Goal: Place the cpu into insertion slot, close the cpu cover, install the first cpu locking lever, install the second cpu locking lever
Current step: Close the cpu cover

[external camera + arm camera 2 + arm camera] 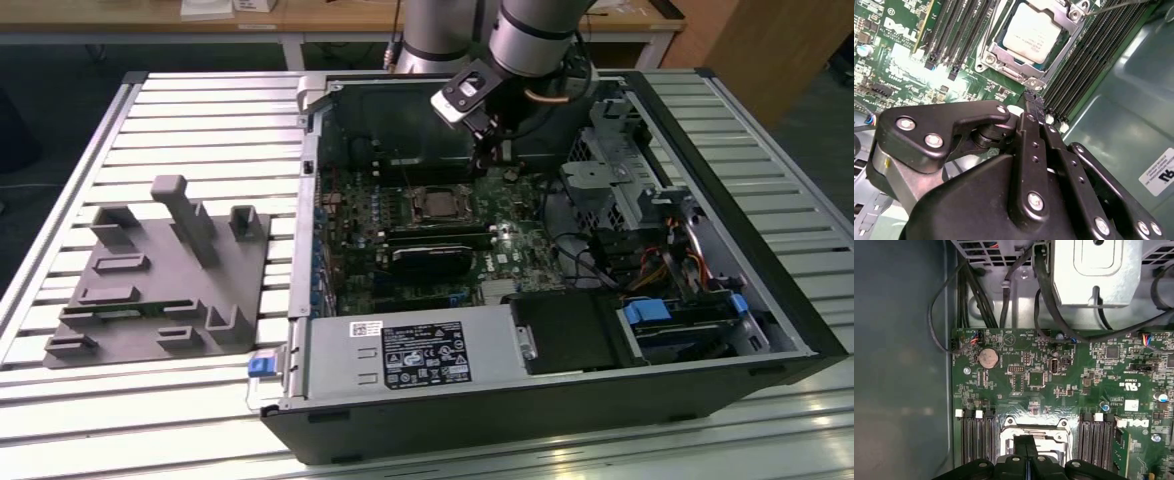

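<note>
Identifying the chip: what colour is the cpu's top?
Dull silver-grey on the small square cpu, best in the second wrist view.

In the exterior view, the computer case [747,365] occupies the centre and right of the frame on the table [200,110]; a fixture block [147,290] lies at left. Inside the case, the insertion slot [414,200] sits at centre, holding the cpu [1031,30], with the gripper [491,160] just to its upper right.

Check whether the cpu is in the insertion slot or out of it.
In. In the second wrist view the cpu lies flat inside the insertion slot, its silver top showing through the window of the cpu cover.
</note>
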Motion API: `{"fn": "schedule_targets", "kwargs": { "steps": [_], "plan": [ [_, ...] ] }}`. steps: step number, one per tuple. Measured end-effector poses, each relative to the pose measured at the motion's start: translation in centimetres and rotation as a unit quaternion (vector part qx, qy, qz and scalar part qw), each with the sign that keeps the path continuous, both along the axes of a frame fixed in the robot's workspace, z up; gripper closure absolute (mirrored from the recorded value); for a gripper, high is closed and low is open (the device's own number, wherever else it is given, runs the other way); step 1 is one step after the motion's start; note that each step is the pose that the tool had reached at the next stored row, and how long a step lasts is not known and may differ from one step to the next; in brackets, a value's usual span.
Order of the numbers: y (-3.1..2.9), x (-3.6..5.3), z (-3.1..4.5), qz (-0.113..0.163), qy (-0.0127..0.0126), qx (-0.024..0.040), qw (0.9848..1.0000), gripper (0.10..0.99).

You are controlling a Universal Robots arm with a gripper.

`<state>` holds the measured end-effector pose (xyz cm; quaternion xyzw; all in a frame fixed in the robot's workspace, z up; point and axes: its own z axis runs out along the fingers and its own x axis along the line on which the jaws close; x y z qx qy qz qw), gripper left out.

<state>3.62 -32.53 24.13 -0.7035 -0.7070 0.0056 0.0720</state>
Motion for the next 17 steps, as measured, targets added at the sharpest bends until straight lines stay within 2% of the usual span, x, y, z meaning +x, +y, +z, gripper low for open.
{"fn": "schedule_targets", "kwargs": {
  "steps": [6, 10, 15, 16, 17],
  "plan": [
    [-0.31, -0.49, -0.51, 0.004, -0.0021, 0.0091, 0.9999, 0.98],
    [-0.5, -0.69, -0.76, 0.007, -0.0053, 0.0143, 0.9999, 0.98],
    [-0.51, -0.71, -0.76, 0.007, -0.0054, 0.0143, 0.9999, 0.98],
    [-0.51, -0.72, -0.76, 0.007, -0.0062, 0.0142, 0.9999, 0.98],
    [-0.51, -0.72, -0.76, 0.007, -0.0103, 0.0141, 0.9998, 0.98]
  ]
}}
